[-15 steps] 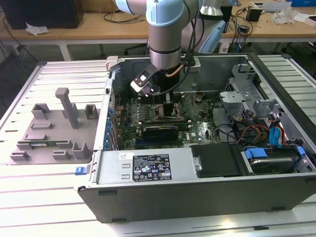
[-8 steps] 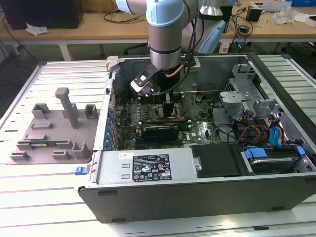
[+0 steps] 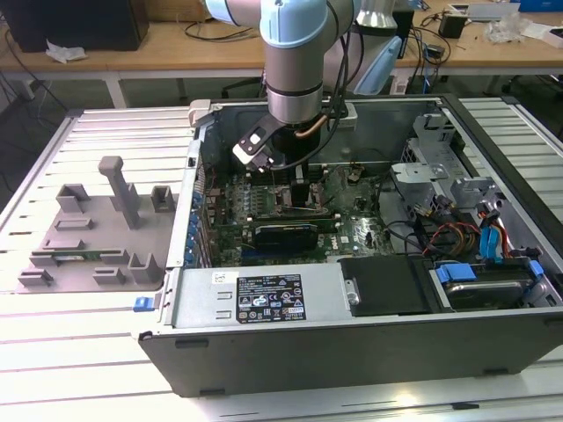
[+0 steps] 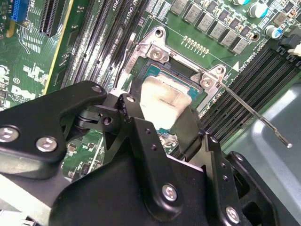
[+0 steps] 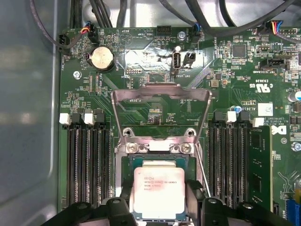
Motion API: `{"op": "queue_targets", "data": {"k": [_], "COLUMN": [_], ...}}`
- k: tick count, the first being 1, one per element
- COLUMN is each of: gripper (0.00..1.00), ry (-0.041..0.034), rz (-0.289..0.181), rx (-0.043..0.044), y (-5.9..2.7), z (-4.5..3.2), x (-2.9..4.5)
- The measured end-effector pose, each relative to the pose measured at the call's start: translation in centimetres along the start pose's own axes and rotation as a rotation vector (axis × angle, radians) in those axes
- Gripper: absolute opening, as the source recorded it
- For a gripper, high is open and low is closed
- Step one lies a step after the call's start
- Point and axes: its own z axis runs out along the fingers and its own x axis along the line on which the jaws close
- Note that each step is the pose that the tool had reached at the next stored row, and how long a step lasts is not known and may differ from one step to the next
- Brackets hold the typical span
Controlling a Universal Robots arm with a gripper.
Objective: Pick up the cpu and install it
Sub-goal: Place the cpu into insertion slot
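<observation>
The pincer (image 5: 160,207) grips the cpu (image 5: 159,188) by two opposite edges right over the open socket (image 5: 155,147), where, I judge, a tilted or misaligned seating could bend the socket's contacts

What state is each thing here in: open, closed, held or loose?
computer case: open, side panel off.
socket cover frame: flipped up, open.
socket lever: released, sticking out free.
cpu: lying flat at the socket, held at two opposite edges.
gripper: shut on the cpu.
</observation>
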Motion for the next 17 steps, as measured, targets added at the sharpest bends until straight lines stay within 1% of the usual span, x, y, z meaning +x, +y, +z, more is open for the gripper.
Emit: {"op": "queue_targets", "data": {"k": [4, 5, 8, 11, 12, 14, 15, 17], "gripper": [0.56, 0.56, 0.56, 0.56, 0.55, 0.42, 0.42, 0.29], "ry": [-0.0103, -0.0116, -0.0139, -0.0144, -0.0146, -0.0149, -0.015, -0.0153], "rz": [-0.001, -0.001, -0.001, -0.001, -0.001, -0.001, -0.001, -0.001], "rx": [-0.0002, -0.0002, -0.0002, -0.0002, -0.0002, -0.0002, -0.0002, -0.0003], "y": [0.03, 0.03, 0.03, 0.03, 0.03, 0.03, 0.03, 0.03], "z": [-0.45, -0.51, -0.56, -0.56, -0.56, -0.56, -0.56, -0.56], "x": [0.02, 0.02, 0.02, 0.02, 0.02, 0.02, 0.02, 0.02]}}
